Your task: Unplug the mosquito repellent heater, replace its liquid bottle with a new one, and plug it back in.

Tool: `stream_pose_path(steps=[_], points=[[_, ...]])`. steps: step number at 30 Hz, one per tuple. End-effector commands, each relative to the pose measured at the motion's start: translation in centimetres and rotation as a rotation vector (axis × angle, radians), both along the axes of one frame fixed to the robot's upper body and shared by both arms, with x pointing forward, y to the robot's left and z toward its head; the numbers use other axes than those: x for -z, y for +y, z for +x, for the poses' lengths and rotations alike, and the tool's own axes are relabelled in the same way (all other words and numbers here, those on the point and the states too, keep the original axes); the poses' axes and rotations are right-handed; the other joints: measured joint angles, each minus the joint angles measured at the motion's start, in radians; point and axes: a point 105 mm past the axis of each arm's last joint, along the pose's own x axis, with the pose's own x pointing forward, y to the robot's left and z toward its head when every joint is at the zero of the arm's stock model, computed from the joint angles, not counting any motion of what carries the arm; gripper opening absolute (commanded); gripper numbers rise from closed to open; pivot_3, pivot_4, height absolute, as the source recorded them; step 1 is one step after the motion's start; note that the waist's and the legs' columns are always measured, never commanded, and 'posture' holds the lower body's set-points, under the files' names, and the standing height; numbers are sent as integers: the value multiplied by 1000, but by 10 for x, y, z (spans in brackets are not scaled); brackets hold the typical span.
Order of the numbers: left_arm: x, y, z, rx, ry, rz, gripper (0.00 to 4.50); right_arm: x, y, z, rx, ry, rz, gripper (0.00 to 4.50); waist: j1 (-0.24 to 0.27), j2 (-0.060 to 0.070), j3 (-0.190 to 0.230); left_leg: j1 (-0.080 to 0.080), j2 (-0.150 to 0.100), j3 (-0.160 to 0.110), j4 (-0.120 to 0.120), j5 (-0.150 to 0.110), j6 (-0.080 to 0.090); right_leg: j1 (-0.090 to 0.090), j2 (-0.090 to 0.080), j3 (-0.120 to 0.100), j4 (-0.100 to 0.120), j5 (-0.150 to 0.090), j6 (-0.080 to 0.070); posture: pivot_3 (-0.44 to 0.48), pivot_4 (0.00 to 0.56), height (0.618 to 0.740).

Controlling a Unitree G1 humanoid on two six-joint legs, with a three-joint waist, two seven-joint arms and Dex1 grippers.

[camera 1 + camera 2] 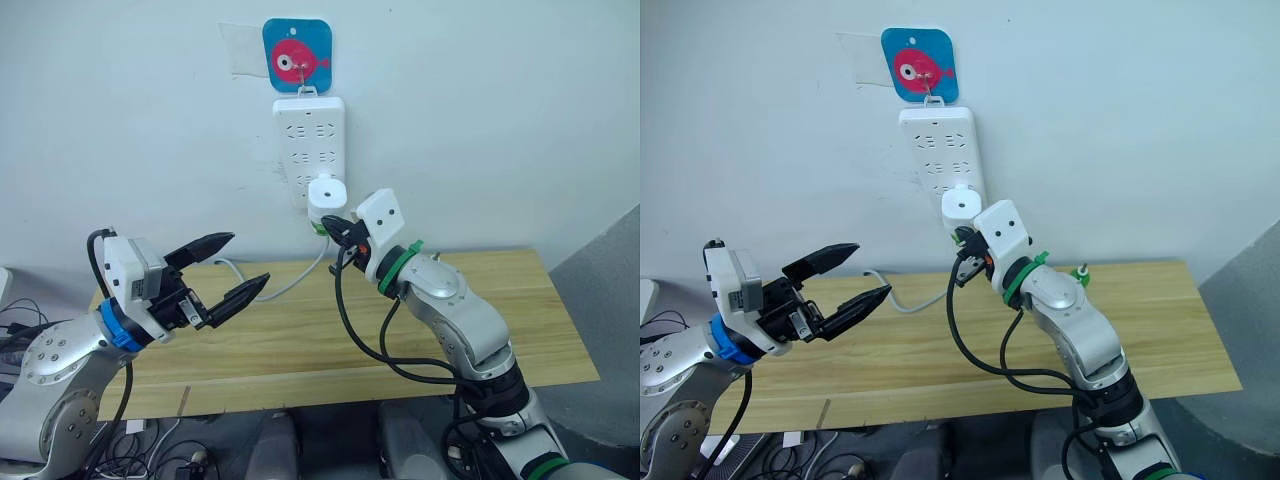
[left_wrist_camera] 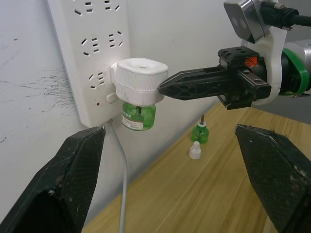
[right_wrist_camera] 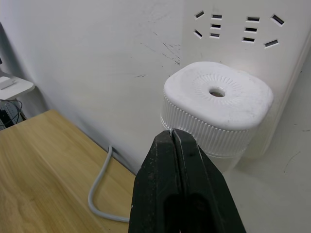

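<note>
The white mosquito repellent heater (image 1: 327, 192) is plugged into the lower part of the wall power strip (image 1: 308, 130). A translucent green bottle (image 2: 138, 115) hangs screwed in beneath it; I cannot tell whether this is the new one. My right gripper (image 3: 171, 133) is shut with nothing in it, and its tip is at the heater's ribbed side. My left gripper (image 1: 250, 258) hovers open and empty over the table's left part, well away from the heater. A capless green liquid bottle (image 2: 199, 134) with a dark wick stands on the table by the wall.
A loose white cap (image 2: 195, 150) lies beside the capless bottle. The wooden table (image 1: 300, 340) stands against the white wall. The strip's grey cable (image 1: 290, 285) drops onto it. A blue fish hook (image 1: 297, 55) holds the strip up.
</note>
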Motion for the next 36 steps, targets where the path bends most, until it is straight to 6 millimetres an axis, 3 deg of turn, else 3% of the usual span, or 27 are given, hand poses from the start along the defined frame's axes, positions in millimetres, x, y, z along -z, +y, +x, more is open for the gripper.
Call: stream_pose_path(steps=[1,16,36], points=[[-9,-2,-4,14,-38,6,4500,-15,-3,-7,-14,-56,41,18,0,0,0,0,0,0,0,0,0,0,0,0,0,0,0,-129,182,730],[-10,-3,-3,16,-38,7,4500,-12,1,-12,-49,-47,33,18,0,0,0,0,0,0,-1,0,0,0,0,0,-1,0,0,-128,183,730],[-11,-3,-3,13,-41,9,4500,-13,-5,8,59,-65,23,18,0,0,0,0,0,0,-1,0,0,0,0,0,0,0,0,-122,181,730]])
